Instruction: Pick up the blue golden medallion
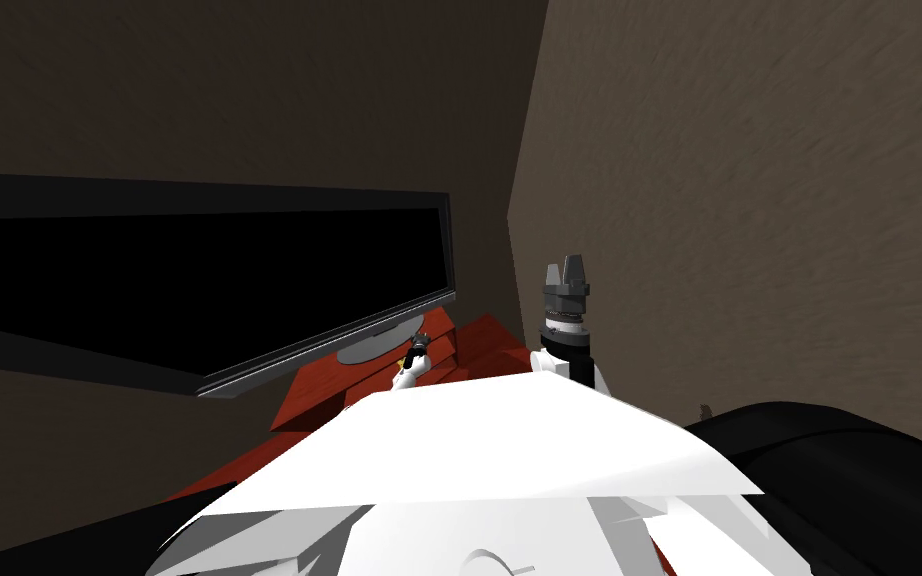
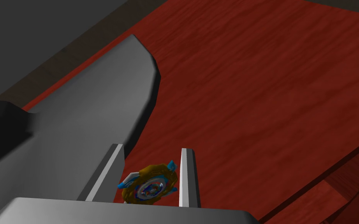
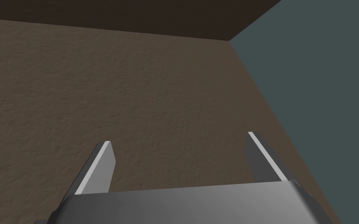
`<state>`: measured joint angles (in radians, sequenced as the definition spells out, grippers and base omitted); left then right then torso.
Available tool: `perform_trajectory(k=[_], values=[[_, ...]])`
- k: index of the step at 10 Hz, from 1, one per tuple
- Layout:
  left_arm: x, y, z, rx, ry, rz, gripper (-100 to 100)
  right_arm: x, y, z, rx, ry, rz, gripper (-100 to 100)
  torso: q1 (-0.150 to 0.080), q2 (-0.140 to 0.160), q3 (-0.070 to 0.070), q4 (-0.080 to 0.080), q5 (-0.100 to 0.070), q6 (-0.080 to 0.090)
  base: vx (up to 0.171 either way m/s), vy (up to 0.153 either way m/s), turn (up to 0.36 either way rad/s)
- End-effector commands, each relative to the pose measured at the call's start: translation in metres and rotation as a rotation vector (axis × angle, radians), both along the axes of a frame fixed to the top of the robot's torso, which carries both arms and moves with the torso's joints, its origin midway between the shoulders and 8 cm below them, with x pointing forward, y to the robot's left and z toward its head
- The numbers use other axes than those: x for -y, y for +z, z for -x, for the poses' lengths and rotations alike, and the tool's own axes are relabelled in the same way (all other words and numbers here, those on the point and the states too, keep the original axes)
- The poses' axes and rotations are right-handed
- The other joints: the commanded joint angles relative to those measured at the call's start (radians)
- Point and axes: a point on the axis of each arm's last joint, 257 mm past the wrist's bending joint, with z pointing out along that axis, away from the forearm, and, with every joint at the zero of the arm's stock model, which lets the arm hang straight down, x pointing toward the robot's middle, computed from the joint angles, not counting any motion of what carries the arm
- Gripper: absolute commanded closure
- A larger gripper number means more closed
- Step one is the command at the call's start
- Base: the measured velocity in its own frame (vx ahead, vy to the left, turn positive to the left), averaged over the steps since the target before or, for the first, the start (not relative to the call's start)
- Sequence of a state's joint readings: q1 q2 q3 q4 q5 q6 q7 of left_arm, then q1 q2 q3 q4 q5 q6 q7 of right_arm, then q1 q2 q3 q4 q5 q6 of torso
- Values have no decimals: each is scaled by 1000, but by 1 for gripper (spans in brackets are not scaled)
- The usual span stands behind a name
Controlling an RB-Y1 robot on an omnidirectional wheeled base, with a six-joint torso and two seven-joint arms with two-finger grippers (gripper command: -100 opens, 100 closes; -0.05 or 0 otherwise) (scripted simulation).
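The left gripper [image 2: 152, 147] pinches the medallion [image 2: 150, 188] by its spiky rim, beside the screen stand [image 2: 97, 109] on the table [image 2: 252, 77]. A tilted hold may slip. The right gripper [image 3: 179, 139] stands spread.

The right gripper [image 1: 563, 262] is a dark grey block with two tapered, lighter grey fingers [image 1: 574, 272], seated on a ribbed silver ring [image 1: 565, 322] and a black cuff [image 1: 567, 352] that joins a white right forearm [image 1: 597, 378]. The left gripper [image 2: 152, 147] has a smooth grey body with a rounded edge and thin, flat blades with pale faces and darker sides. The left forearm [image 1: 407, 377] is white too, ending in a dark wrist.
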<state>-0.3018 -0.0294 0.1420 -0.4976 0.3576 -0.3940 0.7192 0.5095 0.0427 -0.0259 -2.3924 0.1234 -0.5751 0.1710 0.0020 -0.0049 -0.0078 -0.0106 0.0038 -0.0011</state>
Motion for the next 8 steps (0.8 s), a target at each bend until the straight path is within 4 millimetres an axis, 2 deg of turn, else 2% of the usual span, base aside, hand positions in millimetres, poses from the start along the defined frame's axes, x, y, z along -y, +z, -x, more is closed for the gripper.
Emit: perform_trajectory(k=[1, 2, 4, 5, 6, 7, 8], values=[[2, -15, 17, -46, -1, 6, 100, 0, 0, 0, 0, 0, 0, 0, 0, 0, 0, 0, 0, 0, 6, -1, -9], [-1, 8, 0, 14, 5, 3, 100, 0, 0, 0, 0, 0, 0, 0, 1, 1, -1, -3, 1, -1, -14, -1, 11], [-2, 12, -3, 23, 6, 2, 100, 0, 0, 0, 0, 0, 0, 0, 2, 1, -1, -3, 2, -1, -11, -1, -1], [-4, 1, 13, -1, 4, 1, 100, 0, 0, 0, 0, 0, 0, 0, 2, 1, -1, -3, 2, -1, 32, -11, 2], [-6, 13, 5, 29, 7, -1, 100, 0, 0, 0, 0, 0, 0, 0, 2, 0, -2, -4, 2, -2, 30, -11, 16], [-7, 3, 21, 4, 4, -1, 100, 0, 0, 0, 0, 0, 0, 0, 2, -2, -2, -3, 2, -1, 38, -11, -2], [-8, 8, 18, 18, 7, -2, 100, 0, 0, 0, 0, 0, 0, 0, 2, -2, -3, -4, 2, -1, 40, -13, 9]])
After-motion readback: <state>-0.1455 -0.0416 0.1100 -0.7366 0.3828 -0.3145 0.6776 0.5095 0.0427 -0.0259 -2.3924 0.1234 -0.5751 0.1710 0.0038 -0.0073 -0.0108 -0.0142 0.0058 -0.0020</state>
